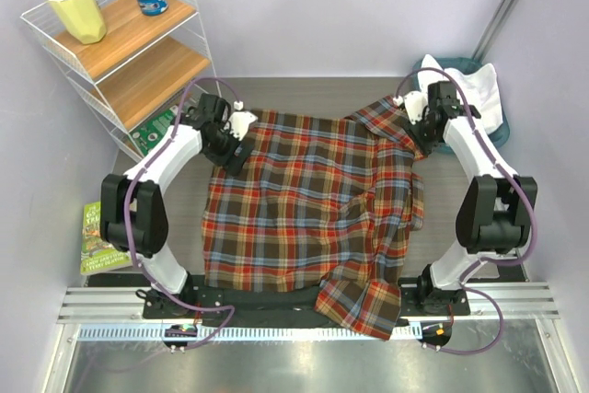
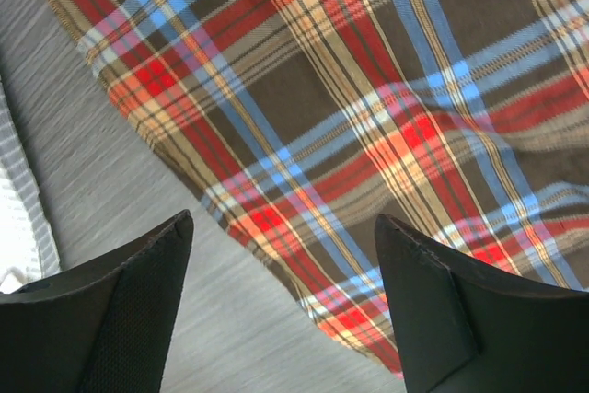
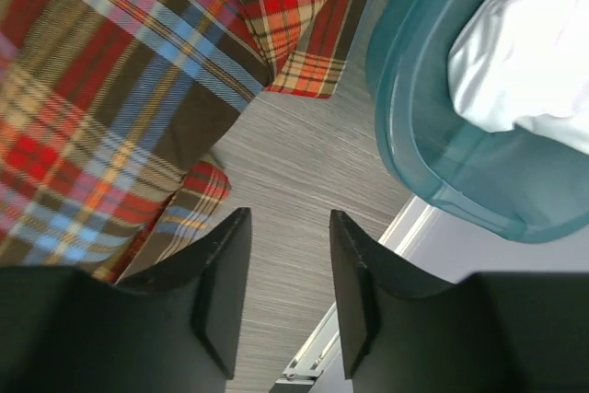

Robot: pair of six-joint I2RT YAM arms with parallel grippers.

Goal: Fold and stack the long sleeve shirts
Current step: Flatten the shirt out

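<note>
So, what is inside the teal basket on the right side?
A white shirt lies bunched up inside the basket. Whether anything else is under the shirt cannot be seen, because the cloth covers the bottom.

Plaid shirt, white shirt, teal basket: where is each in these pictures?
plaid shirt [image 1: 304, 209], top view, middle of its spread body
white shirt [image 3: 525, 52], right wrist view, its bunched folds
teal basket [image 3: 414, 89], right wrist view, its side wall

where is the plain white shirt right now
In the top view, the plain white cloth shirt lies in the teal plastic basket at the table's far right corner, just right of the plaid flannel shirt.
</note>
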